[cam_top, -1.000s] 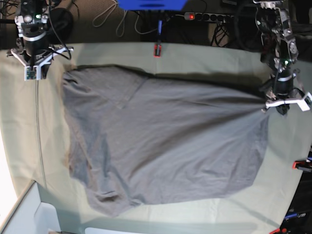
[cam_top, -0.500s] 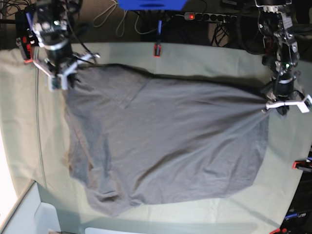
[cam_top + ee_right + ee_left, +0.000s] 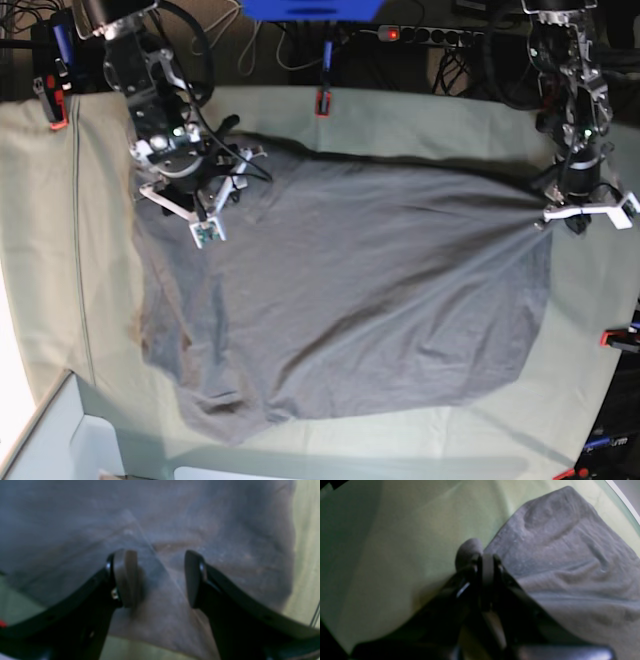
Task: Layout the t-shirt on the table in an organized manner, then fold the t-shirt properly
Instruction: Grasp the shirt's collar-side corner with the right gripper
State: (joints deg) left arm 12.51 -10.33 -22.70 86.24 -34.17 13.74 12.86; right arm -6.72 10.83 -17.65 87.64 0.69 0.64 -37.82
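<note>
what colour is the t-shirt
Plain dark grey t-shirt, with no pattern; clearest in the base view.

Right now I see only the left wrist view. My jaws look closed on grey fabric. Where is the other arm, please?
Observer: The right gripper hangs over the t-shirt at the corner across from yours.
Operator: Does it hold the fabric?
Observer: No. In the right wrist view its fingers stand apart, with nothing between them.
Operator: Is the shirt flat?
Observer: Mostly spread on the table, but creases fan out from the left gripper.
</note>
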